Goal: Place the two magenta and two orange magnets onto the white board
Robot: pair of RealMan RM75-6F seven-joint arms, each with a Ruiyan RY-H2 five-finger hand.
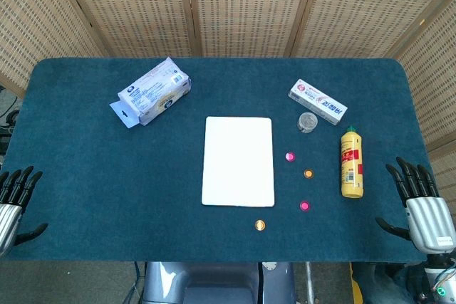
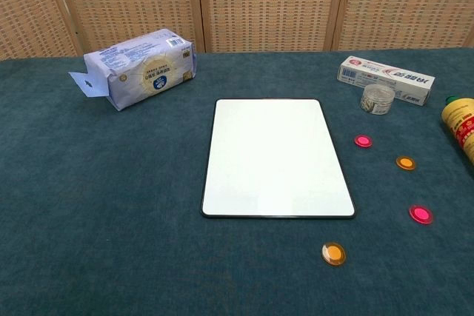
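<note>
**Four magnets lying off the board, both hands idle at the near edge**

Nearest the camera we are finding the near orange magnet [image 2: 333, 253], sitting on the table [image 1: 85, 169] just off the white board's [image 1: 238, 161] near right corner. We are noting the near magenta magnet [image 1: 304, 206] slightly beyond it and further right, then the far orange magnet [image 1: 308, 174], then the far magenta magnet [image 1: 289, 156] closest to the board's right edge. All four are lying apart from the board and from each other; none is on it yet, so we are judging the task as not begun.

We are recording the right hand [image 1: 422, 208] resting at the near right table edge, fingers spread and holding nothing. We are recording the left hand [image 1: 14, 201] at the near left edge, likewise open-fingered and empty. Only the head view is showing either hand.

The deciding relation: three magnets are lying on the board's right side, between the board and the right hand, with the board standing between them and the left hand; the near orange one is lying in front of the board's near edge. We are therefore judging the right hand to be nearer. The board's long axis is running away from the robot.

Bystanders we are logging: a yellow bottle [image 1: 350, 162] lying between the right hand and the magnets, a possible obstruction; a small clear jar [image 1: 307, 122]; a toothpaste box [image 1: 317, 102]; a tissue pack [image 1: 155, 90]
</note>
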